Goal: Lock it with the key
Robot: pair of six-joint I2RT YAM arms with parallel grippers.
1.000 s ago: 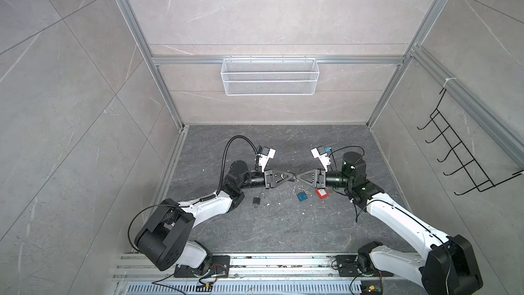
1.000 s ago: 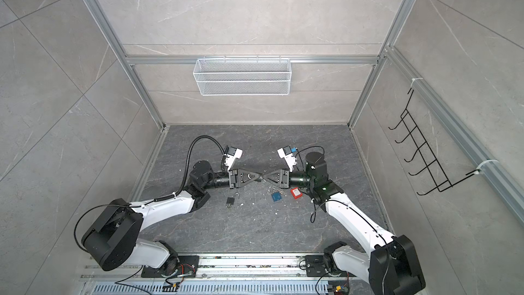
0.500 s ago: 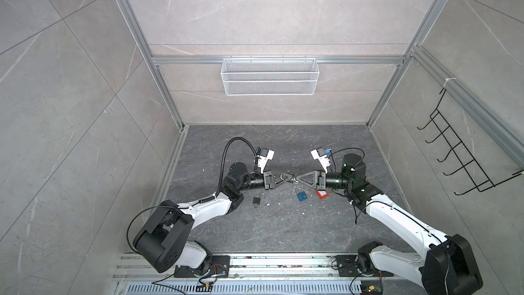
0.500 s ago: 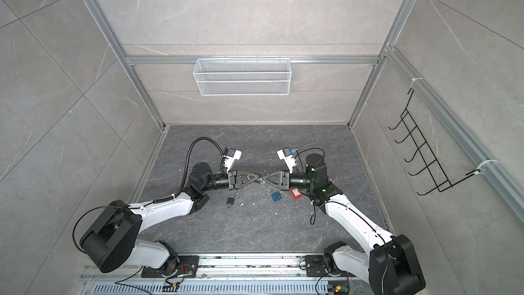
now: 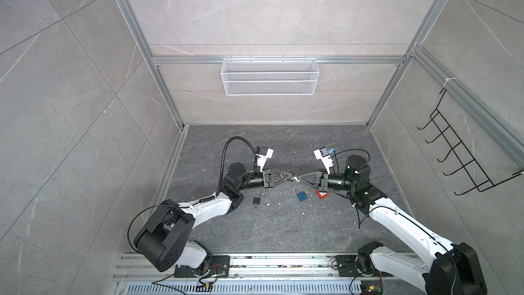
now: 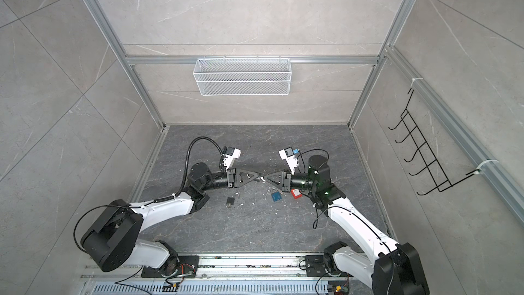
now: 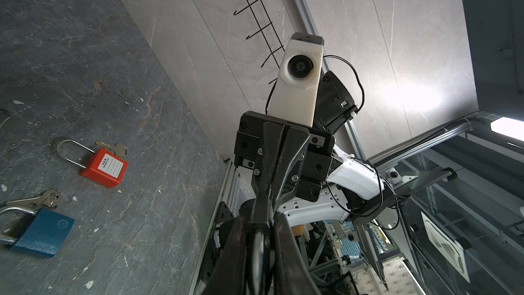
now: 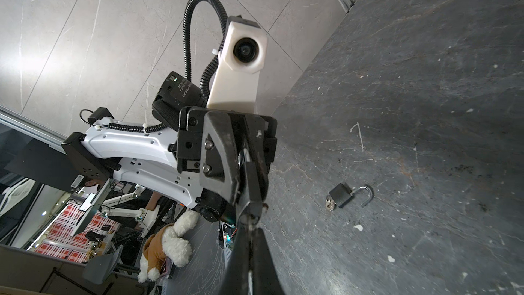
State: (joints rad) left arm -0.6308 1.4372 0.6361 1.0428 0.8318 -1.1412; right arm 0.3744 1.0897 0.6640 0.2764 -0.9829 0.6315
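Observation:
In both top views my two grippers meet tip to tip above the middle of the dark floor. The left gripper [image 5: 292, 177] [image 6: 258, 177] is shut on a small dark padlock, whose silver shackle [image 8: 243, 156] shows between its fingers. The right gripper [image 5: 299, 179] [image 8: 249, 229] is shut on a thin silver key [image 8: 249, 219] that points into the end of that padlock. In the left wrist view the right gripper [image 7: 263, 212] comes straight at my left gripper [image 7: 262, 231]. The held padlock's body is mostly hidden by the fingers.
Three other padlocks lie on the floor below the grippers. A black padlock [image 5: 256, 201] [image 8: 341, 195] has its shackle open. A blue padlock [image 5: 302, 195] [image 7: 42, 232] lies with keys [image 7: 37, 200], and a red padlock [image 5: 321, 194] [image 7: 103, 168] with a key [image 7: 113, 147]. A wire basket [image 5: 269, 80] hangs on the back wall.
The right gripper's jaws have closed a little tighter and its tip has drawn back slightly from the left gripper's tip. The left arm has barely moved.

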